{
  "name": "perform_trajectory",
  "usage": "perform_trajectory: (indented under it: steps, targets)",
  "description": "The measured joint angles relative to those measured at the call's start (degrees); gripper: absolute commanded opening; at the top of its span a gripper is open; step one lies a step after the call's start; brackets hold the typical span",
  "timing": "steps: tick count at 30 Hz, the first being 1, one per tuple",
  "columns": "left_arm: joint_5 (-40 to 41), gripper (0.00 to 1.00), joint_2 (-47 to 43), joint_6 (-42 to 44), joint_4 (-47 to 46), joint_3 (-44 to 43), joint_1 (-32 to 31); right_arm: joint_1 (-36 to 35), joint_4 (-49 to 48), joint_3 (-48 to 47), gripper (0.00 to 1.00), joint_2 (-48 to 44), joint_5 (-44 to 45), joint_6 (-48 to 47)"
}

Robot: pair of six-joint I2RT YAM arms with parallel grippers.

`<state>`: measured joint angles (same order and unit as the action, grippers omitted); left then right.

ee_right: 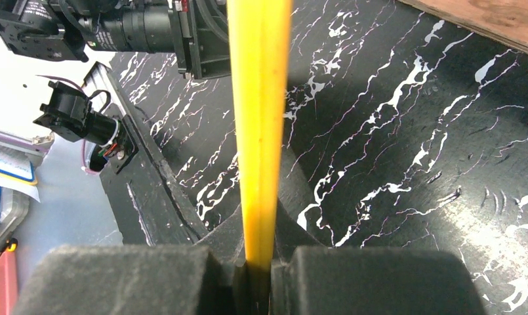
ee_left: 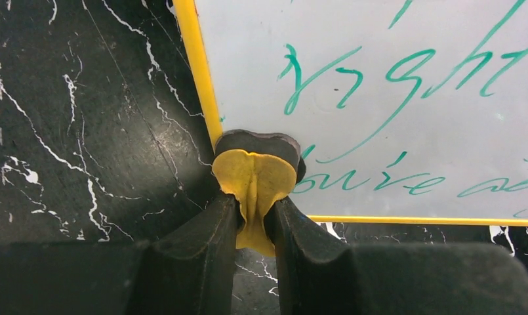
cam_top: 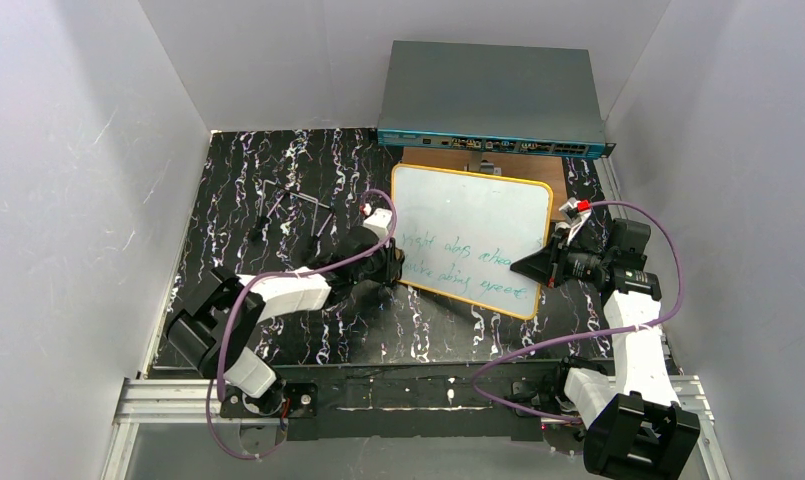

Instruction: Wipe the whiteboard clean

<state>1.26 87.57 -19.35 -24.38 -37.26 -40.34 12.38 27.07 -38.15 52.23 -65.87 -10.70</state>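
Eraser (ee_left: 256, 172), squashed, perhaps foam, in left pincer (ee_left: 256, 211) against yellow-rimmed whiteboard (ee_left: 379, 125) corner.

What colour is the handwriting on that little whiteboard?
Teal green. The handwriting on the whiteboard shows best in the left wrist view.

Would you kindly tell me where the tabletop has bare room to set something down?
Bare tabletop lies between the whiteboard and the near edge, and in the back left corner beside the switch. Crowded: the whiteboard's sides, where the left claw holds an eraser and the right claw clamps its rim.
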Motion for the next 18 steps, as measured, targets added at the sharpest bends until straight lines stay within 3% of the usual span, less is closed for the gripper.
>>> perform_trajectory:
  steps: [6, 10, 18]
  targets:
    - [0.83, 0.00, 0.44, 2.12, 8.02, -9.03, 0.22, 0.07, -0.26, 0.00, 0.01, -0.02, 0.15, -0.13]
    - [0.94, 0.00, 0.44, 2.62, 8.07, -14.58, 1.40, 0.31, -0.24, 0.00, 0.01, -0.04, 0.13, -0.17]
    - [1.84, 0.00, 0.44, 1.07, 3.56, -5.92, 0.57, 0.39, -0.13, 0.00, 0.01, -0.07, 0.11, 0.13]
